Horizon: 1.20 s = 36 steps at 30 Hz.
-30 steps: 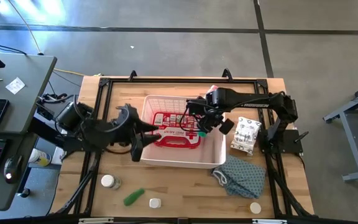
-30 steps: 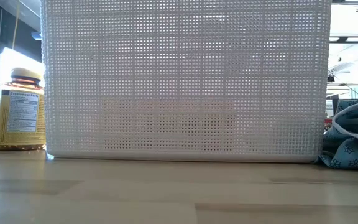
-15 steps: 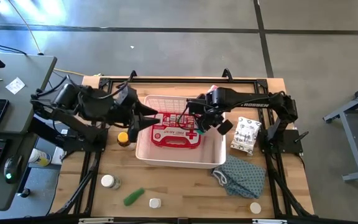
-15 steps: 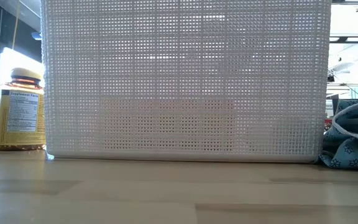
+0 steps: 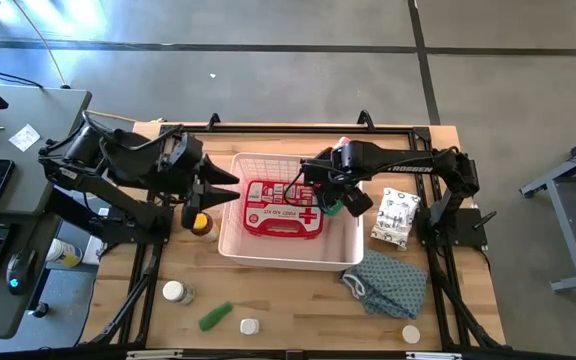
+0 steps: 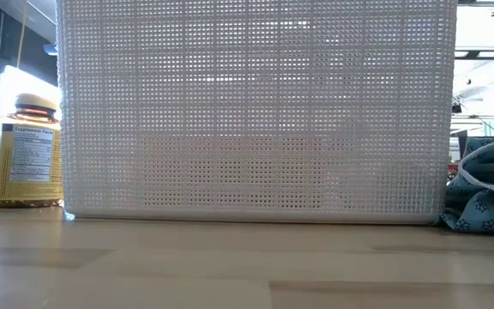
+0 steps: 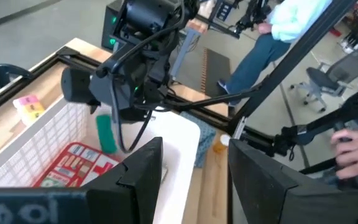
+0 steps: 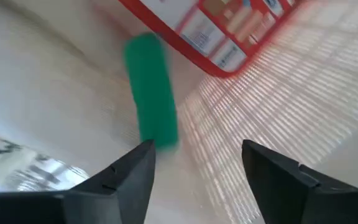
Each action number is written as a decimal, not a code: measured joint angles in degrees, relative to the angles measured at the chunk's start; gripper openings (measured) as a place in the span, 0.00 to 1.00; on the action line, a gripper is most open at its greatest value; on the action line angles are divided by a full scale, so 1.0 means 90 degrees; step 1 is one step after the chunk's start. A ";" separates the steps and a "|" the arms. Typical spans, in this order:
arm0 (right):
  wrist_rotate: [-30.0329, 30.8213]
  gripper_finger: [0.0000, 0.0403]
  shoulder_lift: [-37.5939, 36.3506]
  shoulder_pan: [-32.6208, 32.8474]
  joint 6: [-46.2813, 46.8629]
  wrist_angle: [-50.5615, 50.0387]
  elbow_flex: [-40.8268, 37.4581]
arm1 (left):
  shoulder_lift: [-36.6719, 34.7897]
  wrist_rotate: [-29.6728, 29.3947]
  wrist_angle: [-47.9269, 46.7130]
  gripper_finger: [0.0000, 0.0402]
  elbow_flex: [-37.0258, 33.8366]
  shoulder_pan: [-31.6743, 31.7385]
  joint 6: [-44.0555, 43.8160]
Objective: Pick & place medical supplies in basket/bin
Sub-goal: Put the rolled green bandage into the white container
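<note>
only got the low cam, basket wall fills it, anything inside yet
observer: yes, the red first-aid case lies flat in the basket.
operator: wheres the right gripper
observer: the right gripper is open over the basket's right side. A green roll is clear of its fingers, beside the case.
operator: and the left
observer: the left gripper is open and empty, outside the basket's left wall, near the amber bottle.
</note>
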 joint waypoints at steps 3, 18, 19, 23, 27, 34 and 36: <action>0.0534 0.58 0.0000 0.0002 0.0272 0.0053 0.0000 | -0.0078 0.0011 -0.0215 0.54 -0.0002 0.0000 0.0092; 0.0940 0.56 0.0000 0.0406 0.4217 0.0799 0.1238 | -0.0396 0.0030 -0.0519 0.54 0.0000 0.0000 0.0271; 0.0769 0.56 0.0000 0.0433 0.4699 0.0898 0.1367 | -0.0401 0.0038 -0.0686 0.54 0.0000 0.0000 0.0233; -0.0124 0.55 0.0000 0.0503 0.6555 0.1381 0.1737 | -0.0422 0.0487 -0.1757 0.54 0.0000 -0.0002 -0.0278; -0.0850 0.55 0.0000 0.0587 0.7864 0.1975 0.1834 | -0.0414 0.0957 -0.2719 0.54 -0.0002 -0.0047 -0.0432; -0.0692 0.54 0.0000 0.1302 0.9380 0.3006 0.1838 | -0.0367 0.0976 -0.2924 0.54 -0.0065 -0.0936 -0.0445; -0.0498 0.53 0.0000 0.1617 0.9699 0.3008 0.1838 | -0.0318 0.0636 -0.3231 0.54 -0.0178 -0.1264 -0.0662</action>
